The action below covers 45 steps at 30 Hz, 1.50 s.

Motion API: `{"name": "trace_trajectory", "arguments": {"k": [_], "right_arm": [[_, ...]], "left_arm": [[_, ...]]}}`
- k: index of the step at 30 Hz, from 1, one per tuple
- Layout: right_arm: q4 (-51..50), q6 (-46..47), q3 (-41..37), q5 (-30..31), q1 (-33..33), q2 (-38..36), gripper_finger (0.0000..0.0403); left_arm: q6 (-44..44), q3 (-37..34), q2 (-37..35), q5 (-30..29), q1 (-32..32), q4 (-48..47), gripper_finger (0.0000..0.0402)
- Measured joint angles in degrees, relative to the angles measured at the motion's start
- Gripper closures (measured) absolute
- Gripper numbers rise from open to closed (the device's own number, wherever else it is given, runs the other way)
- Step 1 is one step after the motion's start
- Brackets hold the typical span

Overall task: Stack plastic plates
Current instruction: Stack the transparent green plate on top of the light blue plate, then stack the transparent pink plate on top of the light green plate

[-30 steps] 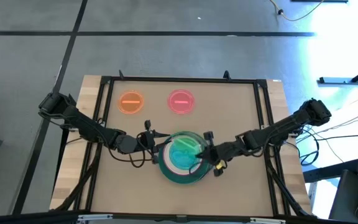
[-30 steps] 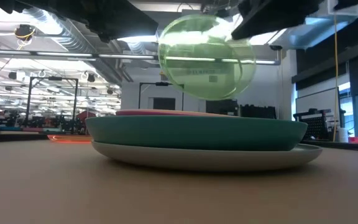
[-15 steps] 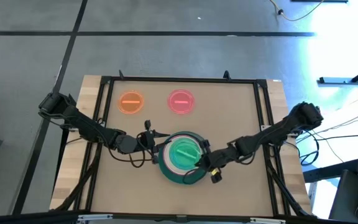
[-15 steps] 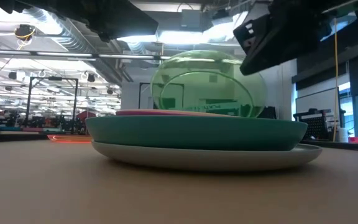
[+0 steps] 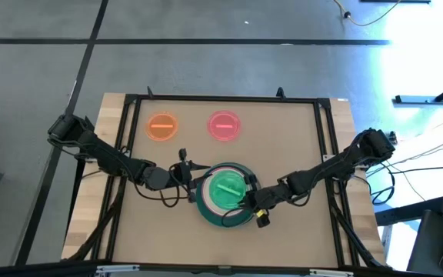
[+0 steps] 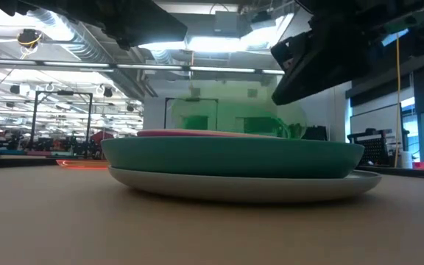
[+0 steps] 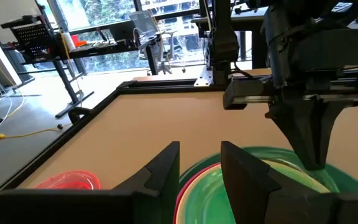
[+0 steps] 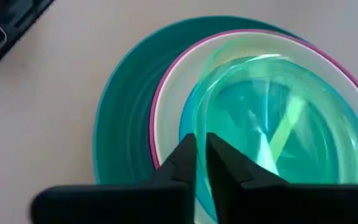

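Observation:
A stack of plates [image 5: 225,196] sits at the table's middle near side. A large grey plate [image 6: 241,188] is at the bottom, with a large teal plate [image 6: 234,158] on it. Above these come a magenta rim [image 8: 156,112] and a cream plate [image 8: 169,124]. My right gripper [image 8: 202,155] is shut on a small clear green plate [image 5: 225,188], low over the stack's top. My left gripper [image 7: 201,165] is open and hovers at the stack's left edge. A small orange plate [image 5: 162,126] and a small pink plate [image 5: 224,125] lie flat near the far edge. My right gripper pinches the green plate's rim [image 8: 199,124] between its two fingers, on the plate's near-right side [image 5: 242,201]. The fingers come slanting down from the table's right. The plate [image 6: 227,118] is tilted; its lower part is hidden behind the stack's rim, so whether it rests there cannot be told.
A black frame [image 5: 221,98] borders the work area. Bare tabletop lies between the stack and the two small plates at the far side, and to the stack's right and near side. Cables trail by the left gripper [image 5: 184,175].
My right gripper has moved down and toward the table's near edge, still shut on the green plate. The plate has come down from well above the stack to just over its top, and has tipped from steeply tilted toward flat.

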Motion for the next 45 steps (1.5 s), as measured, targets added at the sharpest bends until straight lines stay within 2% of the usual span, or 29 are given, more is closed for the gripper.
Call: {"name": "trace_trajectory", "arguments": {"k": [6, 10, 12, 15, 18, 22, 26, 30, 33, 38, 42, 45], "right_arm": [[-0.5, 0.6, 0.3, 1.8, 0.0, -0.1, 0.0300], [-9.7, -0.3, 4.2, 2.2, 0.0, -1.2, 0.0264], [-14.7, -0.5, 6.1, 2.5, 0.0, -2.1, 0.0255], [-17.1, -0.5, 6.1, 1.2, 0.0, -4.4, 0.0252], [-17.7, 0.4, 3.0, -4.1, 0.0, -7.8, 0.0256], [-18.2, 3.8, -3.5, -1.9, 0.0, -13.9, 0.0263], [-11.3, 5.3, -12.7, -0.3, 0.0, -22.8, 0.0268], [2.9, 4.0, -23.9, 3.8, 0.0, -30.4, 0.0269], [12.5, 1.7, -29.7, 4.5, -0.4, -33.3, 0.0269], [15.7, -1.0, -31.5, -1.9, -4.0, -35.1, 0.0269], [17.0, -2.2, -31.5, -6.0, -6.8, -35.1, 0.0269], [18.1, -0.8, -31.5, -8.3, -7.7, -35.1, 0.0269]], "left_arm": [[0.0, 0.0, 0.0, 0.0, 0.0, 0.0, 0.0292], [0.0, 0.0, 0.0, 0.0, 0.0, 0.0, 0.0292], [0.1, 0.0, 0.0, 0.0, 0.0, 0.4, 0.0292], [0.2, 0.0, 0.0, 0.0, 0.0, 1.4, 0.0292], [0.2, 0.0, 0.1, 0.2, 0.4, 3.2, 0.0292], [-2.5, 0.1, 2.3, 3.3, 3.5, 4.3, 0.0292], [-6.8, 0.1, 6.1, 5.7, 6.2, 4.0, 0.0292], [-8.9, 2.1, 9.9, 7.6, 8.2, 3.7, 0.0292], [-7.8, 4.3, 12.5, 9.3, 9.1, 3.8, 0.0292], [-9.2, 8.7, 15.2, 13.1, 13.0, 1.3, 0.0291], [-12.3, 13.7, 15.2, 18.8, 17.4, -9.7, 0.0291], [-12.0, 17.4, 15.2, 20.5, 20.0, -19.3, 0.0291]]}}
